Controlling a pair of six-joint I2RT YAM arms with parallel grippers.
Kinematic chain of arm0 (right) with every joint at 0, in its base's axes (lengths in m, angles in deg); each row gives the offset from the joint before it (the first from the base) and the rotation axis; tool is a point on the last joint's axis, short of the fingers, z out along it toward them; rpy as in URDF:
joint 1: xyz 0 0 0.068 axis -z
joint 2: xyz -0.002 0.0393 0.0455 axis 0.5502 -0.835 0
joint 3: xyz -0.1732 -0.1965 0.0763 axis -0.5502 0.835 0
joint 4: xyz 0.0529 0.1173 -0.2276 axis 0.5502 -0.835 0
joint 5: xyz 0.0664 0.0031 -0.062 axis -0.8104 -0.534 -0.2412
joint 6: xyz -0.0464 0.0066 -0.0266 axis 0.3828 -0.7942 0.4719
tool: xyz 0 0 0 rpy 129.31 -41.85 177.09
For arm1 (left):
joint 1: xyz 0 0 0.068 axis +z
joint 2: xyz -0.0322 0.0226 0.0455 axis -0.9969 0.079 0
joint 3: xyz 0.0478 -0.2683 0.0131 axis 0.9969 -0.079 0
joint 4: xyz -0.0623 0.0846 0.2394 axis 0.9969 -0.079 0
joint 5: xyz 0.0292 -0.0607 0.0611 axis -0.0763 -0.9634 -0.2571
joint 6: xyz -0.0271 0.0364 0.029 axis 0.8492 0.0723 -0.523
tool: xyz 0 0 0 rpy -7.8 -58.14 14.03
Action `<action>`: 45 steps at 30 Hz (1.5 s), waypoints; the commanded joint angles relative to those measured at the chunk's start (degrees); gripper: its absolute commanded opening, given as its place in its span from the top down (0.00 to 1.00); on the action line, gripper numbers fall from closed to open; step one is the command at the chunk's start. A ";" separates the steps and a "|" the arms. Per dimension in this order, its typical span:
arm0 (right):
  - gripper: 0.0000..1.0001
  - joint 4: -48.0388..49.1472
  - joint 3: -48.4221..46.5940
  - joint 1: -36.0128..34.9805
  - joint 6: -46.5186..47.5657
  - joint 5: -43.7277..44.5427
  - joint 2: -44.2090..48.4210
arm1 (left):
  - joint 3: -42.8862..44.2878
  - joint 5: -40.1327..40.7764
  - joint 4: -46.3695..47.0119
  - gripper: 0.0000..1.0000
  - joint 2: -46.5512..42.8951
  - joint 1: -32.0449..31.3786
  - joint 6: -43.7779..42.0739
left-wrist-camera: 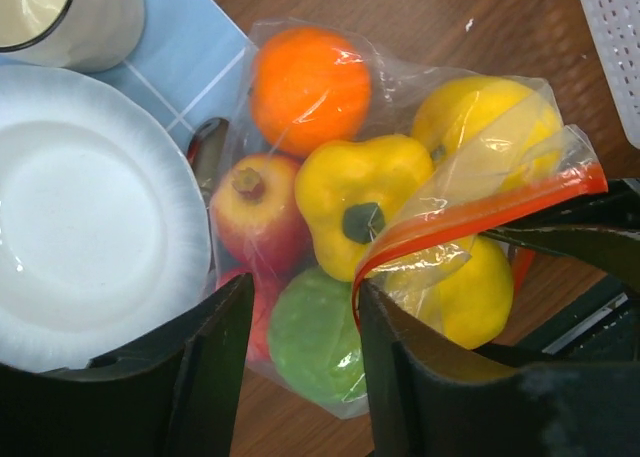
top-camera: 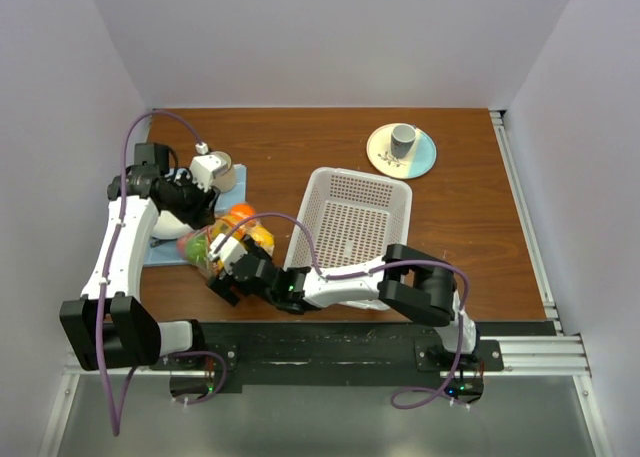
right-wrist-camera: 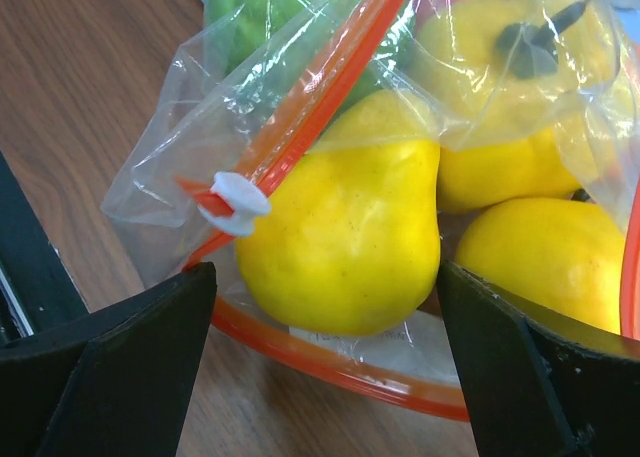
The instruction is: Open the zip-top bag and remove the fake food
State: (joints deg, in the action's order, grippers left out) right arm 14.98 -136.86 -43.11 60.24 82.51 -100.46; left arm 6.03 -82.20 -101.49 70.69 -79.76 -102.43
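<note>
Bag: zip-top bag (right-wrist-camera: pixel 170 167) lay on worktop (right-wrist-camera: pixel 90 87), mouth apparently open.
Left jaws: released, empty.
Right jaws: spread wide, straddling yellow pear (right-wrist-camera: pixel 345 232), not clenched.
Handling: film judged limp, slippery; fake food (left-wrist-camera: pixel 365 212) light, rigid. Pinch the pear's belly.

Left arm (top-camera: pixel 120 242): rises from base, elbow bent, wrist folded inward toward right gripper, pointing down. Left gripper (left-wrist-camera: pixel 305 372): jaws part-way apart, clear gap between black fingers (left-wrist-camera: pixel 205 377), nothing pinched. Right arm (top-camera: pixel 350 282): low, forearm stretched sideways toward left gripper. Right gripper (right-wrist-camera: pixel 325 367): jaws spread wide, fingers (right-wrist-camera: pixel 120 367) far apart, tips angled down. Grippers near each other, apart; right gripper just beside left gripper's right finger.
</note>
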 commanded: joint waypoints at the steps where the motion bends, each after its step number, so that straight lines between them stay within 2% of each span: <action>1: 0.12 1.47 -2.01 0.81 1.83 -1.29 -0.43 | 0.13 -3.07 -2.47 0.55 -1.03 0.52 -3.86; 3: 0.26 0.59 -2.28 1.86 1.66 -4.36 0.00 | -0.93 -2.72 -2.39 0.61 -0.85 0.52 -4.30; 4: 0.39 0.15 -2.36 2.04 1.39 -4.64 0.18 | -1.28 -2.54 -2.39 0.67 -0.77 0.61 -4.57; 7: 0.55 -0.73 -0.88 2.48 1.22 -5.60 2.28 | -2.94 -0.61 -0.73 0.79 -0.33 0.53 -4.57; 10: 0.60 -0.47 2.63 2.48 1.13 -5.79 6.32 | -4.27 0.80 0.95 0.85 -0.06 0.53 -4.48; 16: 0.70 -0.73 8.00 2.48 1.39 -5.26 13.88 | -4.53 1.24 1.92 0.86 0.99 0.52 -3.78; 22: 0.70 -2.93 10.55 2.48 3.23 -2.54 21.87 | -4.89 2.56 3.06 0.87 1.43 0.53 -3.34; 25: 0.70 -4.95 11.96 2.92 4.46 2.55 25.91 | -4.71 2.30 2.97 0.87 1.35 0.52 -3.25; 29: 0.70 -8.54 16.34 7.57 2.98 7.04 29.79 | -4.45 1.68 2.54 0.89 1.35 0.61 -3.16; 32: 0.78 -8.99 20.29 14.16 -0.79 9.59 32.07 | -3.40 0.54 1.66 0.91 1.43 0.52 -2.90; 35: 0.91 -11.00 20.93 19.17 -4.66 13.28 32.26 | -1.73 -1.39 0.61 0.94 1.35 0.52 -2.46; 36: 1.00 -12.41 19.97 20.05 -5.19 14.85 30.70 | -0.77 -2.87 0.08 0.95 1.35 0.44 -2.20; 38: 1.00 -19.14 14.90 20.06 -6.78 17.50 27.88 | 0.29 -4.64 -0.80 0.96 1.61 0.17 -1.50; 39: 0.83 -22.06 12.60 20.06 -6.43 16.46 25.00 | 1.60 -6.04 -1.59 0.97 1.70 -0.35 -1.14; 40: 0.54 -24.18 10.49 20.06 -5.56 15.15 23.75 | 2.23 -6.75 -2.03 0.98 1.96 -0.79 -0.62; 41: 0.03 -25.16 8.55 20.06 -5.12 12.00 23.21 | 3.54 -7.37 -2.47 0.98 2.05 -1.32 -0.35; 45: 0.01 -22.97 9.50 19.89 -5.55 6.53 26.71 | 6.01 -8.08 -2.74 1.00 1.70 -7.10 2.28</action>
State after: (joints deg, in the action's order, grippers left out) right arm -6.18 -125.24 -22.56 56.06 93.55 -78.10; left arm 7.71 -86.07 -103.94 72.64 -82.05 -103.17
